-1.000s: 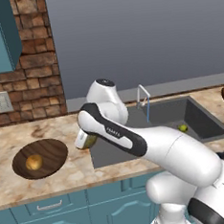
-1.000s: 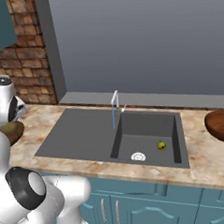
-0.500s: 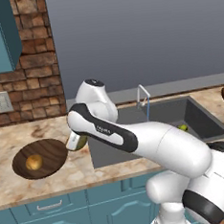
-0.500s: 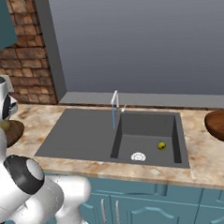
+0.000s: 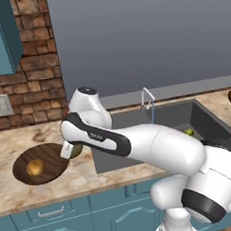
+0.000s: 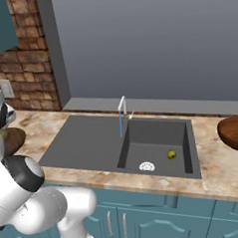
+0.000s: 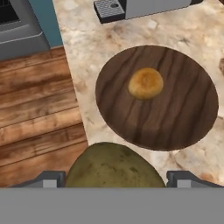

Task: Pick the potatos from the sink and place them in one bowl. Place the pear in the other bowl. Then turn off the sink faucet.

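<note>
Gripper (image 7: 113, 179) closed around olive-green potato (image 7: 113, 168), swung leftward from the sink (image 5: 197, 118) over the past second, now at rim of dark wooden bowl (image 7: 183, 127). Ahead inside: golden potato (image 7: 145, 83). Release likely next; pear (image 6: 171, 154) waiting behind in sink.

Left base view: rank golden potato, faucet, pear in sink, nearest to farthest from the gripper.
1. Golden potato, in the dark bowl just left of the gripper, which holds the olive potato.
2. Faucet, behind the sink, right of it.
3. Pear, in the well, farthest right.
</note>
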Robot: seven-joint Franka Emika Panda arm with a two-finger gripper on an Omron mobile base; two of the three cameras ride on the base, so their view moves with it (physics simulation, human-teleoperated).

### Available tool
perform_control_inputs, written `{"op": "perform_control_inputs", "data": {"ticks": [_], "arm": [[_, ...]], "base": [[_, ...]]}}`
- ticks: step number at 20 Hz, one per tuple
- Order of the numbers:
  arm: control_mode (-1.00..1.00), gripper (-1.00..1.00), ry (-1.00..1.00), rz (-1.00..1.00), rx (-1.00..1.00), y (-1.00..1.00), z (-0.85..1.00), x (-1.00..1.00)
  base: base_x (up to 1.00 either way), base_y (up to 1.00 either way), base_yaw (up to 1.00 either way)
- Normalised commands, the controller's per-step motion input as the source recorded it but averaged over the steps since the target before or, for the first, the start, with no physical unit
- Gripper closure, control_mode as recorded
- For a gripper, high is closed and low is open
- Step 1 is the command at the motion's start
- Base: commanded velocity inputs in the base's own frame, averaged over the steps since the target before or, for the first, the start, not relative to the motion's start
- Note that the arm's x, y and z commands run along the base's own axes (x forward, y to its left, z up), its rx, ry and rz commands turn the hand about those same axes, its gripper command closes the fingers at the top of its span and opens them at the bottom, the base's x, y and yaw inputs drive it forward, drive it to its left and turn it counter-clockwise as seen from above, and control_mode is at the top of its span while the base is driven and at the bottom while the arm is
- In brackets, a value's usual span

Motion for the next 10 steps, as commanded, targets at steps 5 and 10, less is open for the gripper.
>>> {"op": "perform_control_inputs", "data": {"ticks": [5,10], "arm": [[-1.0,1.0,0.0,0.0,-0.03,0.18,-0.1,0.16],[-1.0,1.0,0.0,-0.01,-0.04,0.25,-0.06,0.21]], "base": [[0.0,0.0,0.0],[0.0,0.0,0.0]]}}
